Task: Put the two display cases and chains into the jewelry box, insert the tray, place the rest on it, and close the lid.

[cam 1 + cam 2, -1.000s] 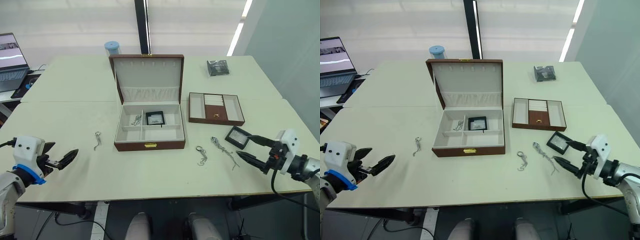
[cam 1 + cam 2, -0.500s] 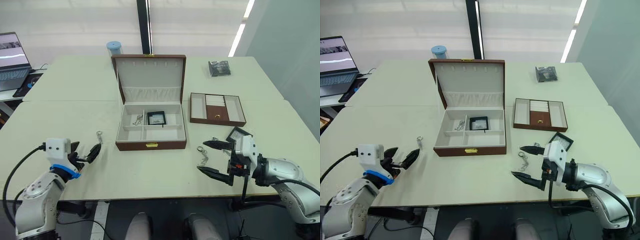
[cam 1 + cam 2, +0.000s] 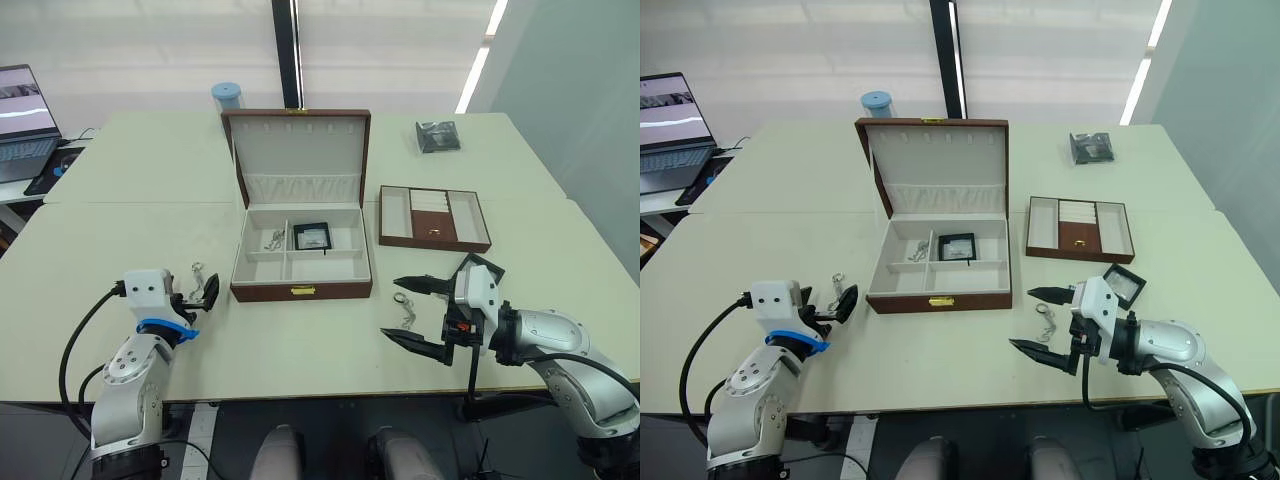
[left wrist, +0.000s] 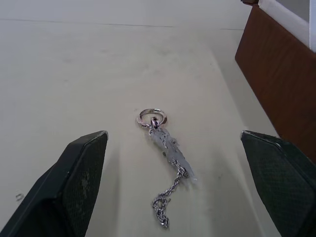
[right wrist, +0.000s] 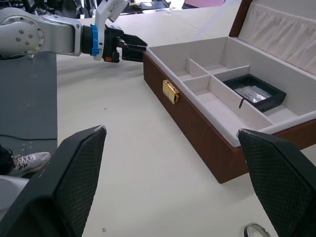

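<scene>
Left eye view: the jewelry box [image 3: 300,262] sits open mid-table, holding one display case [image 3: 311,236] and a chain [image 3: 273,240]. The tray [image 3: 432,217] beside it looks empty. Both the left gripper [image 3: 203,295] and right gripper [image 3: 410,314] have fingers spread, holding nothing.

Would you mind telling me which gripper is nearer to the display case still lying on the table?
Right. The right gripper is open just left of the display case; the left gripper is across the jewelry box, over a chain.
</scene>
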